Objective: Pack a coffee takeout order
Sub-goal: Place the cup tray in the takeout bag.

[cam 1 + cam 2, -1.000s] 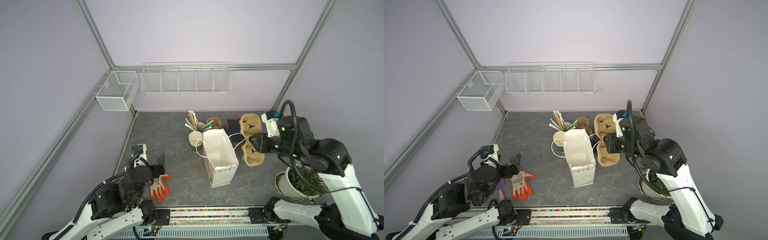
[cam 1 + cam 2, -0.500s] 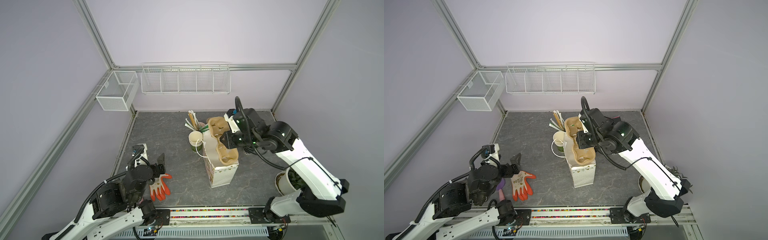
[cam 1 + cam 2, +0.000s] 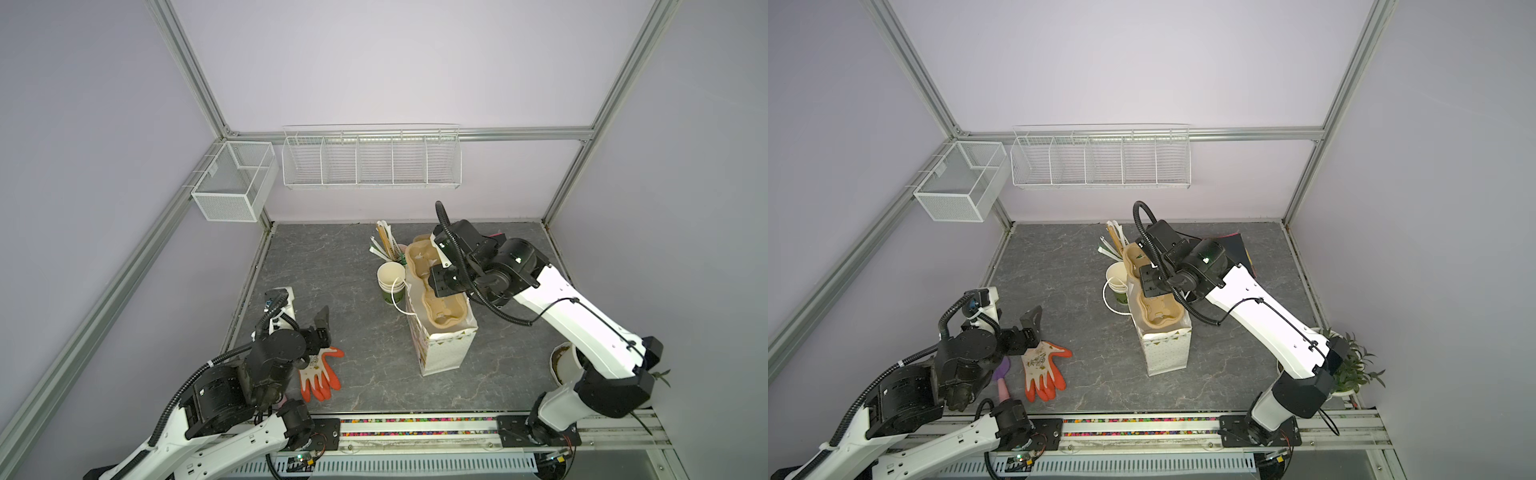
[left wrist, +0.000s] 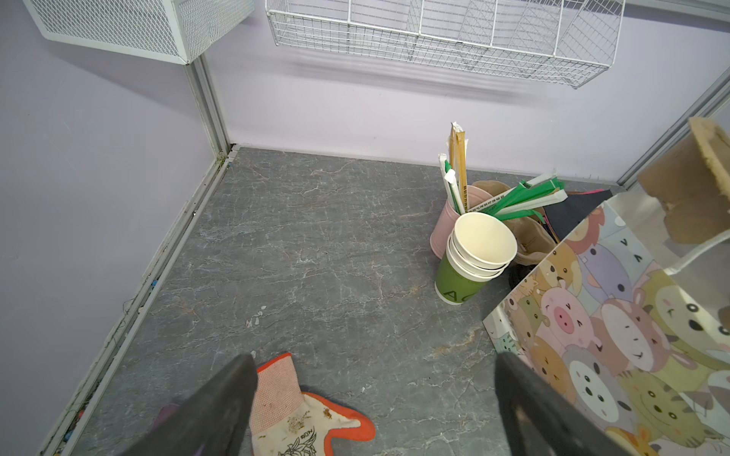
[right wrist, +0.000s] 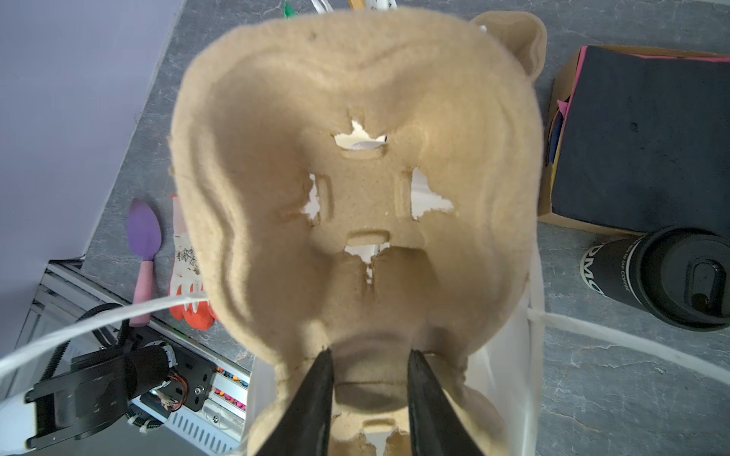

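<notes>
On the left nothing has moved. My left gripper hangs empty with its jaws wide apart over the orange glove, near the counter's front left corner.

The change is further right. A second ago the pulp carrier was out beside the paper bag, toward the back edge. Now my right gripper, clamped on the ridge between the two wells, has swung it over the bag's mouth at mid-counter. I read that as the carrier being ready to lower in, with the cup still to follow.

The carrier's wells face up. Its long axis runs from back edge to front edge, in line with the bag's long opening. The front end looks to sit inside the rim, and the back end overhangs it.

The black cup stands on the counter beside the bag, and the black sheet lies toward the back right corner.
</notes>
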